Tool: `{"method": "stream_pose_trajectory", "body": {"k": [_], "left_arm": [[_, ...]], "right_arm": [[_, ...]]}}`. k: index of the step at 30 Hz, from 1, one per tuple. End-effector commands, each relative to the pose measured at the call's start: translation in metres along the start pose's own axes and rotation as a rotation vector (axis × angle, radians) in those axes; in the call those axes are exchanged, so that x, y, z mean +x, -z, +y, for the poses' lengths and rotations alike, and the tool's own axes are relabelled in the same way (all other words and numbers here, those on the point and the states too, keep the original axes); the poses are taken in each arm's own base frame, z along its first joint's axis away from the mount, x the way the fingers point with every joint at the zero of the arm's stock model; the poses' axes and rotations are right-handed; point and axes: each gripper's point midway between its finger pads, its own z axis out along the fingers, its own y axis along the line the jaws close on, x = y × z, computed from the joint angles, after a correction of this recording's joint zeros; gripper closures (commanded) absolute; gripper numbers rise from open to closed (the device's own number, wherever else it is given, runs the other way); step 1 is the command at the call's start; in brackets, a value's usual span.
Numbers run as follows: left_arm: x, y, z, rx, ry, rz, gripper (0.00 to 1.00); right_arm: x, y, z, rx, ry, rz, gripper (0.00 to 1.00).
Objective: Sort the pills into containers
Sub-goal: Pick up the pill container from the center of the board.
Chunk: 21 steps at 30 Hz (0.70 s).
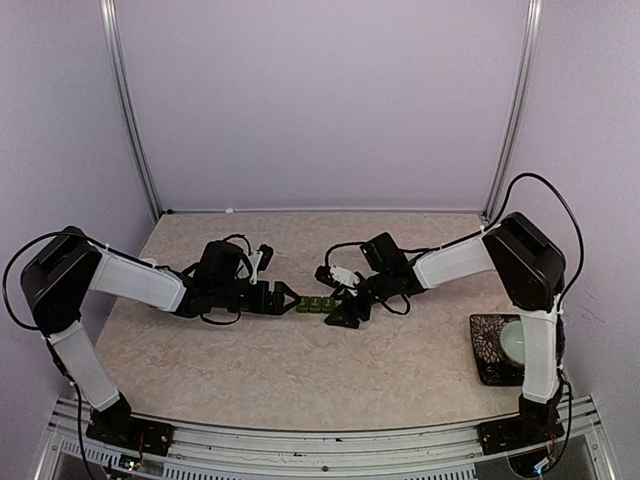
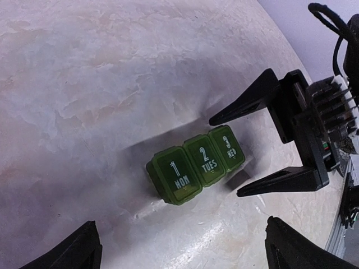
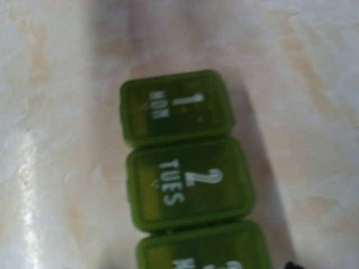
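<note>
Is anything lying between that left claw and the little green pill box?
Nothing visible. Only table lies between the open left gripper and the MON end of the pill box. The right gripper, also open, sits at the opposite WED end, not in the way.

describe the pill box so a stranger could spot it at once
On the beige marbled table, look midway between the left gripper and right gripper. There lies a dark green pill box: three joined squares, lids shut. Only it bears white print: 1 MON, 2 TUES, 3 WED.
</note>
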Motion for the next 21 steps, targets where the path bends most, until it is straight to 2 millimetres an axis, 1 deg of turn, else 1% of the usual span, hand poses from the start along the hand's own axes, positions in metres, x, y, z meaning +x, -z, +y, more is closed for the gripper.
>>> {"method": "stream_pose_trajectory", "body": {"k": [1,7,11,16,17,19,21], "left_arm": [[-0.002,-0.005,-0.008,0.048,0.067,0.027,0.01],[-0.005,-0.004,-0.008,0.068,0.113,0.034,0.01],[-0.001,-0.006,-0.003,0.059,0.145,0.051,0.01],[-0.001,-0.008,-0.001,0.072,0.180,0.051,0.01],[-0.001,-0.009,-0.001,0.075,0.183,0.050,0.01],[-0.001,-0.010,-0.001,0.077,0.191,0.052,0.01],[-0.001,-0.011,0.000,0.075,0.199,0.052,0.01]], "right_arm": [[0.000,-0.009,0.008,-0.046,0.036,0.006,0.25],[-0.005,-0.011,0.011,-0.068,0.053,-0.011,0.36],[-0.007,-0.011,0.015,-0.085,0.060,-0.023,0.40],[-0.012,-0.012,0.012,-0.067,0.061,-0.033,0.47],[-0.013,-0.012,0.012,-0.061,0.062,-0.033,0.49],[-0.014,-0.012,0.011,-0.049,0.060,-0.033,0.58],[-0.016,-0.011,0.011,-0.037,0.061,-0.033,0.60]]}}
